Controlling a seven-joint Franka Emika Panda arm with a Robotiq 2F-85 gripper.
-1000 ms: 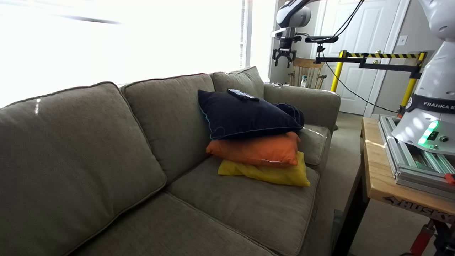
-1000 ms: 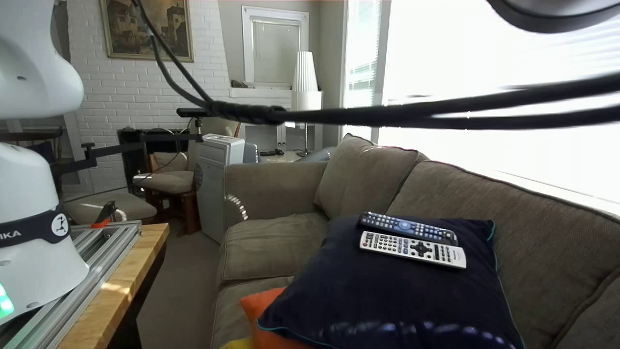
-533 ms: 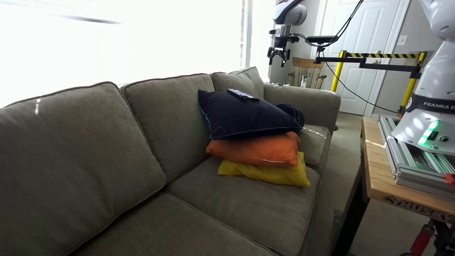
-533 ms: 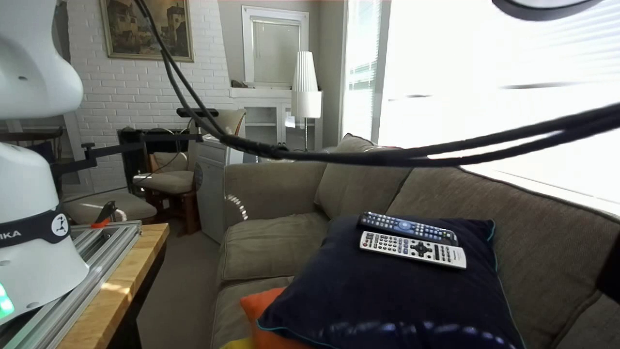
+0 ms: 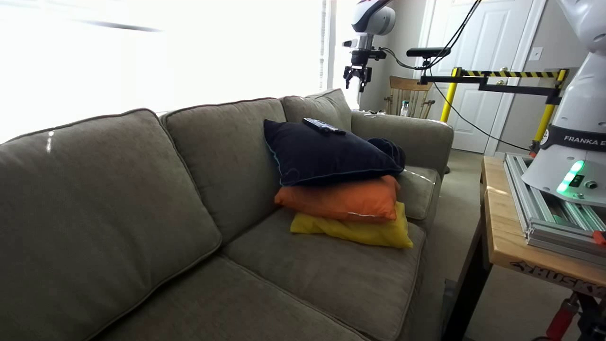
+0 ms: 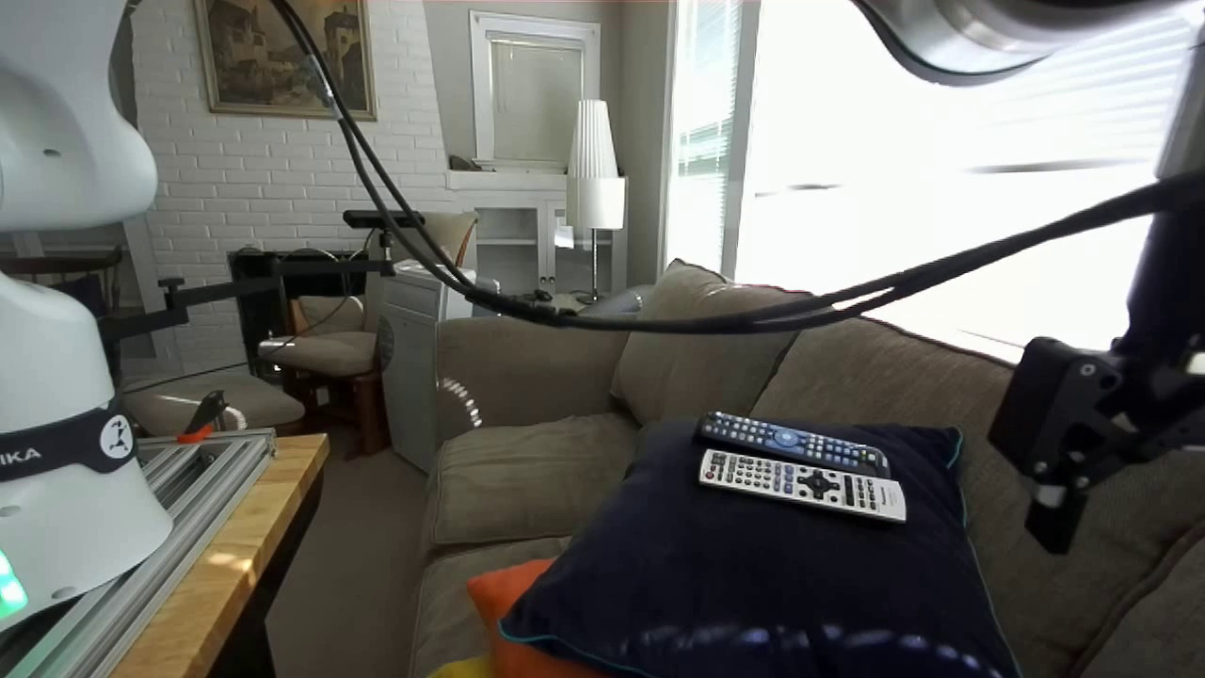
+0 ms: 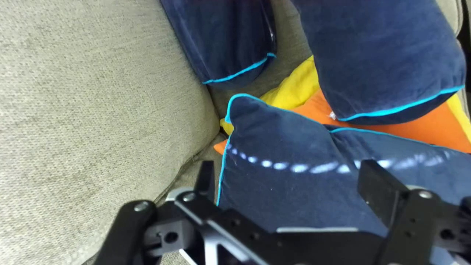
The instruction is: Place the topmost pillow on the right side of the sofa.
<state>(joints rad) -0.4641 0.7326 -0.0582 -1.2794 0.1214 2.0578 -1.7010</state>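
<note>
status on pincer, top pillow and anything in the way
Pincer open, holding nothing. Topmost navy pillow atop orange pillow. Dark remote control, silver remote control lying on the navy pillow, possibly in the way.

White arm [image 5: 584,102], black hand [image 5: 356,86], black cables [image 6: 715,326].

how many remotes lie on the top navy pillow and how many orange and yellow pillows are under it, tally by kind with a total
Remotes on the top navy pillow: 2
Orange pillows under it: 1
Yellow pillows under it: 1
Total: 4
</note>
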